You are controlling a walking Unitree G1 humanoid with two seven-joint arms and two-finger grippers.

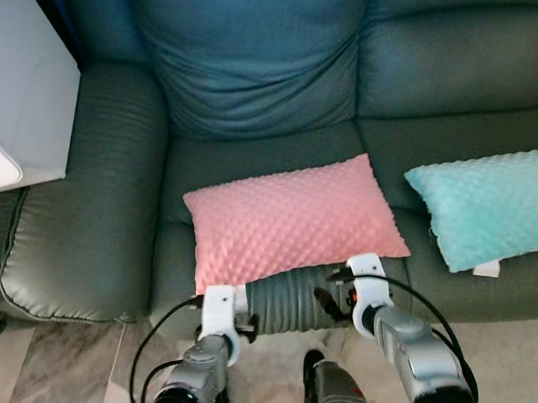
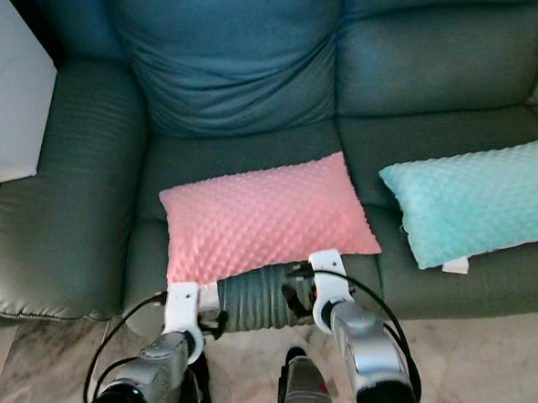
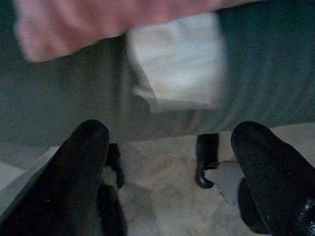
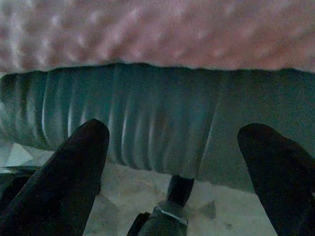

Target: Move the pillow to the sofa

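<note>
The pink pillow [image 1: 290, 223] lies flat on the seat of the dark green sofa [image 1: 86, 209], in the centre of the head views, its near edge overhanging the ribbed front of the cushion; the placing isn't quite done, so the step in hand is most likely the left gripper's adjusting of the near left corner.

At lower left the left gripper [image 3: 172, 162] sits just below the pillow's near left corner, fingers spread wide and holding nothing; a white tag [image 3: 174, 69] hangs under that corner. At lower centre-right the right gripper [image 4: 177, 167] faces the ribbed sofa front below the pillow's near right corner, likewise wide apart and empty.

To finish well, both arms should draw straight back only after this adjustment from the sofa, fingers kept spread so neither snags the overhanging edge or the tag; a slight nudge inward first might seat the pillow more securely.

The pillow's long axis runs left to right across the frame, tilted so its right end sits higher; at right lies a teal pillow [image 1: 497, 206].
</note>
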